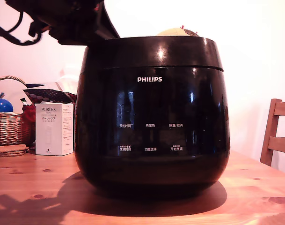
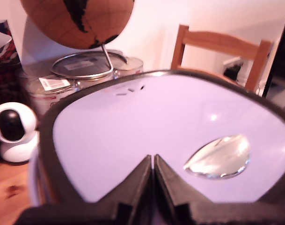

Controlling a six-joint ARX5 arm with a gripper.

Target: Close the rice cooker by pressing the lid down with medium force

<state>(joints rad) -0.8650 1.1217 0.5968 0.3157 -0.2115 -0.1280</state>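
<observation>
Rice cooker (image 1: pixel 151 117) sitting on a wooden table (image 1: pixel 254 187), lid (image 2: pixel 147 140) down

"PHILIPS" in white on front, Chinese button labels below; white "PORLEX" box (image 1: pixel 54 129) and wicker basket (image 1: pixel 9 126) behind; wooden chair (image 1: pixel 277 133) nearby; pincer (image 2: pixel 153 161) pinched narrow on the lid.

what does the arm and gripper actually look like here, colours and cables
The gripper has two matte black fingers with a rough, foam-like surface, wedge-shaped and tapering to narrow tips. In the exterior view the arm is a dark black, angular housing against the bright wall, with black cables looping off its side. No markings or labels are visible on it.
</observation>
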